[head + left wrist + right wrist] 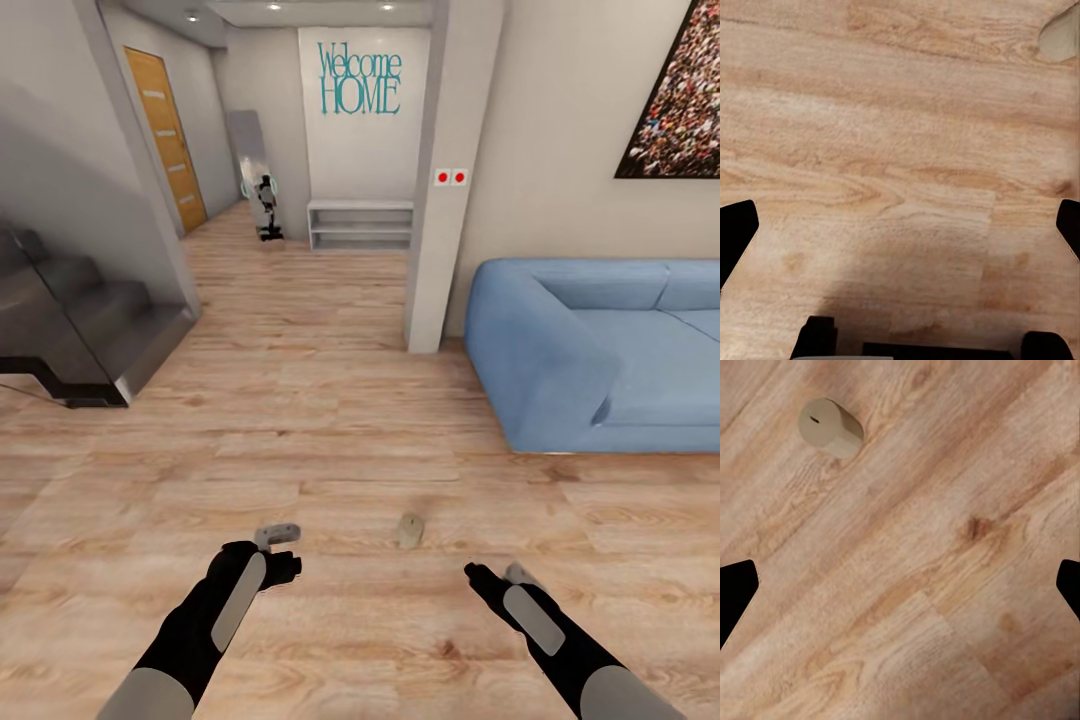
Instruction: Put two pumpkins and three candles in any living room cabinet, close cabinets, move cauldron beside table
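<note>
Wood floor (300, 420) w/ candle (410, 531), sofa (600, 350)

a pale beige candle (410, 530) is lying on the wood floor (330, 430), between the two arms and a little ahead of them. the left gripper (280, 548) is hanging low over the boards to the candle's left, apart from it; the right gripper (495, 573) is hanging to its right, also apart. a blue sofa (600, 350) is sitting against the right wall beside a white pillar (440, 200). dark stairs (70, 330) are standing at the left. down the hallway, a low white shelf (360, 224) is resting beneath teal "welcome home" lettering (360, 78).
</note>
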Controlling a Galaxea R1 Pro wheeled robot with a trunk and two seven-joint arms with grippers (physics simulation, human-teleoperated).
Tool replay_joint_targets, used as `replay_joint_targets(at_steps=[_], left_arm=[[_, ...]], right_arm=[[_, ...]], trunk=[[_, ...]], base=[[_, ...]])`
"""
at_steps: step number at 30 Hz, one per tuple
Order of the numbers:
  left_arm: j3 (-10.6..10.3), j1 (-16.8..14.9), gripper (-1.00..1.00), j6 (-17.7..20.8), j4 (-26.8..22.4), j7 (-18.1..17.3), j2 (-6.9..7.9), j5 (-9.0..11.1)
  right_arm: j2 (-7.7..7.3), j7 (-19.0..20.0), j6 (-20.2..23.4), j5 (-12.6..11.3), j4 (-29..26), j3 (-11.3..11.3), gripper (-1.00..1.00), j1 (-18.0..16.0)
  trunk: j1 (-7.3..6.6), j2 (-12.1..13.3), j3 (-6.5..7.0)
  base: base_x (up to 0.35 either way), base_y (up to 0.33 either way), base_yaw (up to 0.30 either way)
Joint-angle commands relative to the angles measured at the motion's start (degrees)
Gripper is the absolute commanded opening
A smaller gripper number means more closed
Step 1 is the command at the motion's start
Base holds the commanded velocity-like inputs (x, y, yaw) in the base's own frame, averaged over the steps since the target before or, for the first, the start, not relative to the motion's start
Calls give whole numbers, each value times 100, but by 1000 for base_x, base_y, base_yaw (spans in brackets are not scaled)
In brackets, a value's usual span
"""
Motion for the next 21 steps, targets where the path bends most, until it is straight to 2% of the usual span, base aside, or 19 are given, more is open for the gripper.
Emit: replay_joint_targets(at_steps=[1, 21], left_arm=[[-6, -3, 100, 12, -6, 56, 2, 60], [-11, -3, 100, 12, -6, 56, 3, 60]], right_arm=[[-9, -43, 10, -25, -13, 40, 100, -4], [-9, -48, 10, 63, -9, 46, 100, -4]], trunk=[[4, -3, -4], [4, -3, -3]], base=[[328, 0, 0], [328, 0, 0]])
